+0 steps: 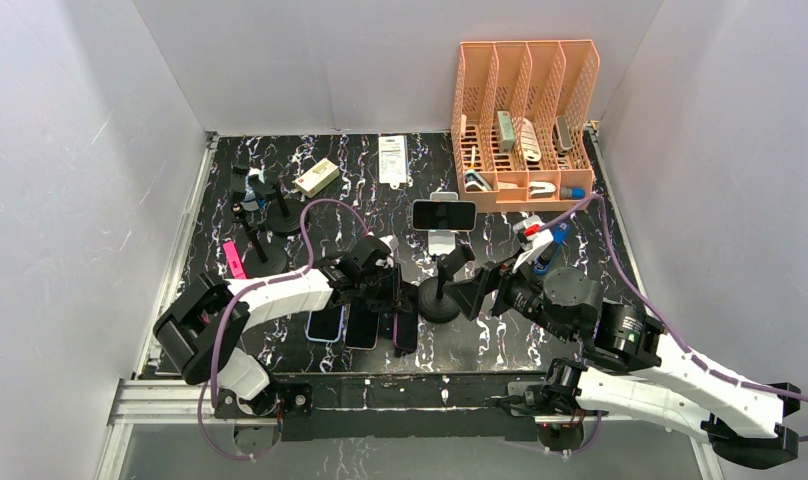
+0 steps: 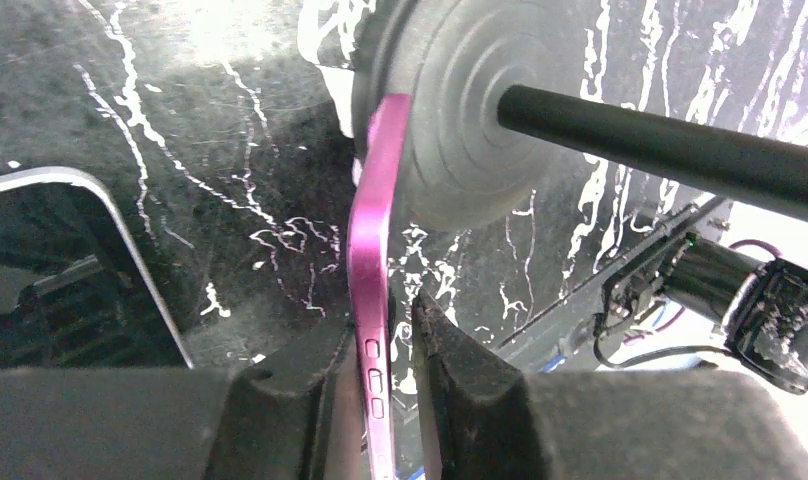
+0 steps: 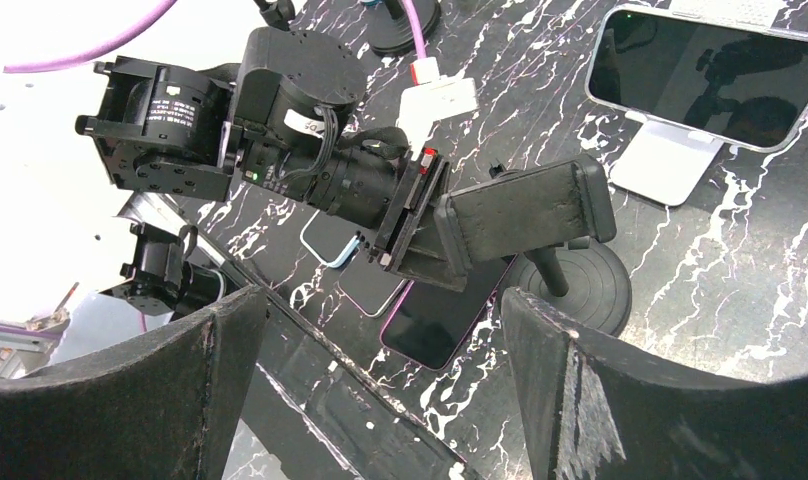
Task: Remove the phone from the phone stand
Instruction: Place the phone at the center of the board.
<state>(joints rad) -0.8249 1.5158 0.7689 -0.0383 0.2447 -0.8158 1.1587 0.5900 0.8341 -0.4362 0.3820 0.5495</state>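
My left gripper (image 1: 396,297) (image 2: 390,350) is closed round a magenta phone (image 2: 373,230), seen edge-on between the fingers, side buttons showing. The phone (image 1: 405,332) hangs low over the table beside the round base of the black phone stand (image 1: 439,303) (image 2: 450,120). In the right wrist view the phone's dark screen (image 3: 442,322) shows below the stand's empty black clamp (image 3: 525,210). My right gripper (image 1: 477,292) (image 3: 380,370) is open and empty, just right of the stand's post.
Two more phones (image 1: 325,323) (image 1: 362,326) lie flat left of the magenta one. Another phone (image 1: 444,214) sits on a white stand (image 3: 665,160) behind. An orange rack (image 1: 525,110) stands back right; small tripods (image 1: 265,205) back left.
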